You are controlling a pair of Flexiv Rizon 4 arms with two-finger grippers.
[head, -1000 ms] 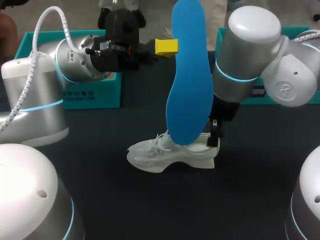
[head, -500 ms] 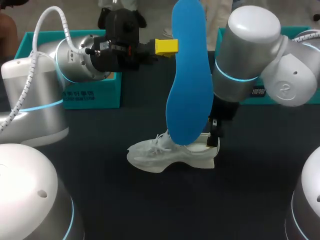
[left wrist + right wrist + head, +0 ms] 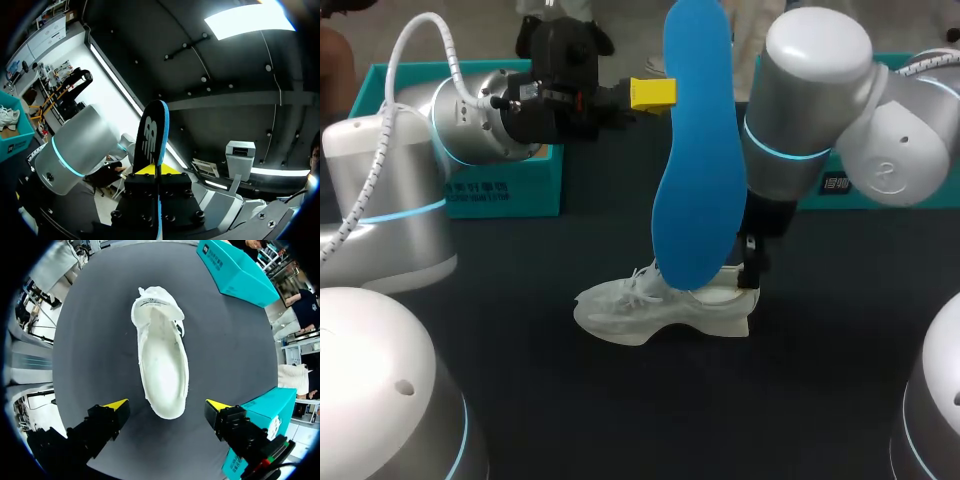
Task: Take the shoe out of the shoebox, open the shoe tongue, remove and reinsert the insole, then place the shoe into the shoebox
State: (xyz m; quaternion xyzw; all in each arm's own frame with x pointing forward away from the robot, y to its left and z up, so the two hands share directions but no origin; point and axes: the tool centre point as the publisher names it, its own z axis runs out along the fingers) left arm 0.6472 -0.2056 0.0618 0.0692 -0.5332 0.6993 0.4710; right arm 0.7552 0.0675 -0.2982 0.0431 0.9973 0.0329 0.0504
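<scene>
A blue insole point(image 3: 696, 150) hangs upright high above the table, and my left gripper point(image 3: 653, 93) is shut on its edge. The left wrist view has the insole point(image 3: 152, 135) standing up between the closed yellow tips of that gripper point(image 3: 155, 170). Below it a white shoe point(image 3: 655, 308) rests on its sole on the dark table, toe to the left. My right gripper point(image 3: 750, 268) hangs just above the shoe's heel, partly hidden by the insole. From the right wrist, the shoe point(image 3: 161, 355) shows a bare inside, and the right gripper point(image 3: 167, 407) is open, astride the heel without touching it.
A teal shoebox point(image 3: 505, 185) stands at the back left behind my left arm. A second teal shoebox point(image 3: 865, 185) stands at the back right behind my right arm. Both boxes point(image 3: 234, 270) point(image 3: 260, 412) are to the right of the shoe in the right wrist view.
My right arm's elbow has shifted slightly to the left. The insole, the shoe and the left arm have stayed where they were.
</scene>
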